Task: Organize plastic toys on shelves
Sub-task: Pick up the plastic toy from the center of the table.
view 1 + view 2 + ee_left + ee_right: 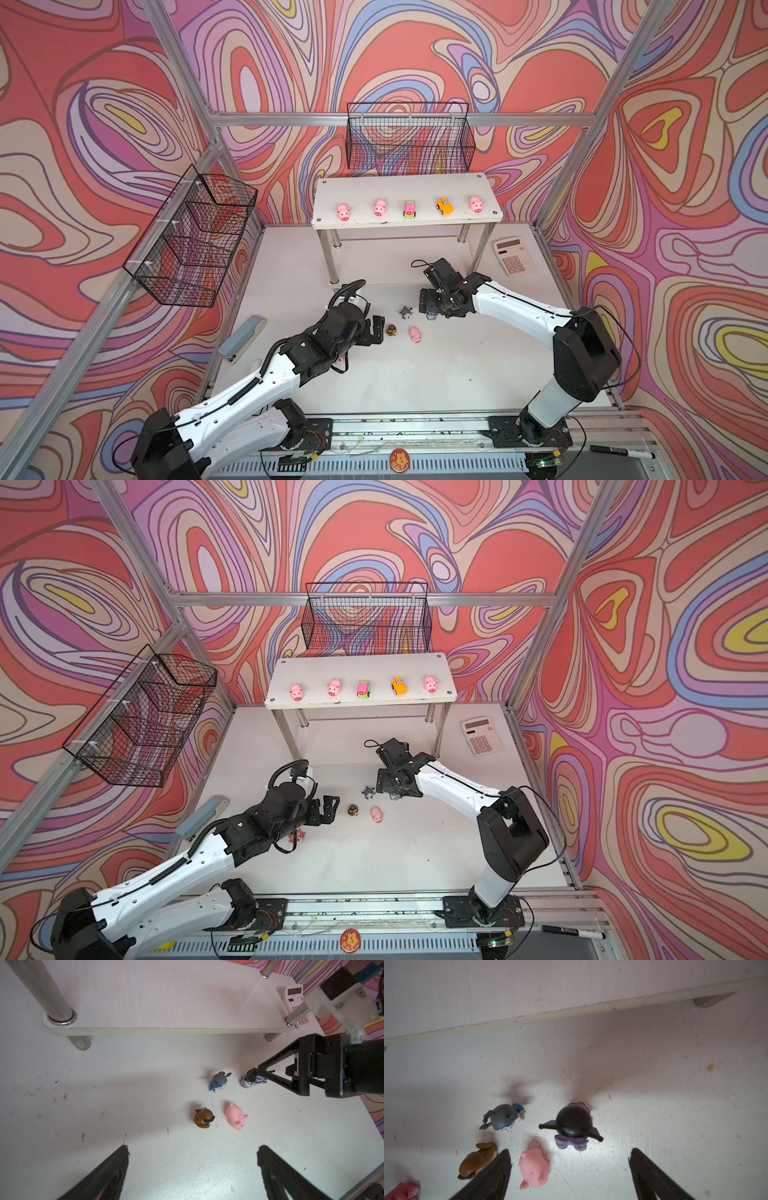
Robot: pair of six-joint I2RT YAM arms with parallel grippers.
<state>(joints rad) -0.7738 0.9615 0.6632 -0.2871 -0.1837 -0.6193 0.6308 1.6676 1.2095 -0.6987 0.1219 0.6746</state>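
Plastic toys (409, 209) are split. Three pink pigs (380, 207) and two small cars (444, 206) are lined along the top board of the white chrome-legged two-tier rack (399, 185) at twelve o'clock, presumably already sorted. A dark horned figurine (574, 1124), a grey figurine (503, 1119), a brown figurine (477, 1160) and a fourth pink pig (534, 1164) are left mid-table. The right gripper (570, 1150) is spread wide and empty over the horned figurine, probably for grasping. The left gripper (193, 1147), fully parted, is held empty at nine o'clock of the group. The scuffed white tabletop (415, 374) is enclosed by swirl-patterned walls (83, 124).

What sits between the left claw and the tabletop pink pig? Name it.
The brown figurine, between left claw and pink pig, in both top views.
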